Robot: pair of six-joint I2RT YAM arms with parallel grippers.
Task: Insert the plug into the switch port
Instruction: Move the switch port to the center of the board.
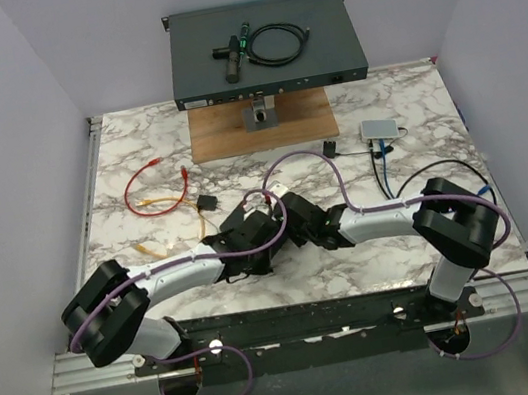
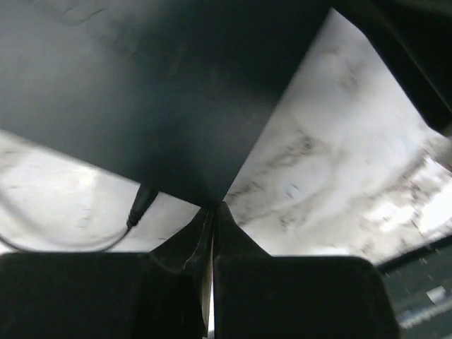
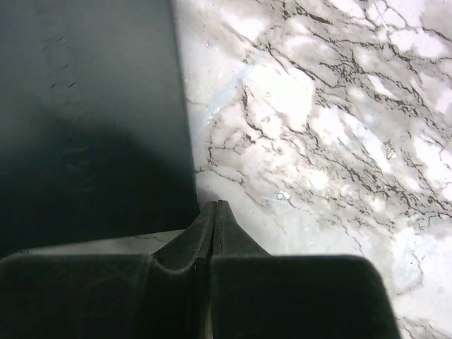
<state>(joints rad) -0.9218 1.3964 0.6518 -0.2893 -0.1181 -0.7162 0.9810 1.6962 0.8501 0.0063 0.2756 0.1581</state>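
Observation:
The switch (image 1: pixel 264 45) is the small dark box on the table between my grippers. A red cable (image 1: pixel 155 180) lies looped on the marble at the left, with a plug (image 1: pixel 186 173) at its end. Both arms are folded low at the table's middle. My left gripper (image 1: pixel 273 221) (image 2: pixel 214 206) is shut with nothing in it. My right gripper (image 1: pixel 301 227) (image 3: pixel 215 203) is shut and empty too, almost touching the left one. Both are close to the switch, the left one near a black plug. The dark switch fills much of each wrist view.
A wooden board (image 1: pixel 262 124) with a small metal stand (image 1: pixel 261 114) lies before a dark rack unit at the far edge. A coiled black cable (image 1: pixel 274 44) rests on the rack unit. An orange cable (image 1: pixel 155 244), a small black block (image 1: pixel 207 203), a white adapter (image 1: pixel 380 128) with a blue cable (image 1: pixel 382 173) lie around.

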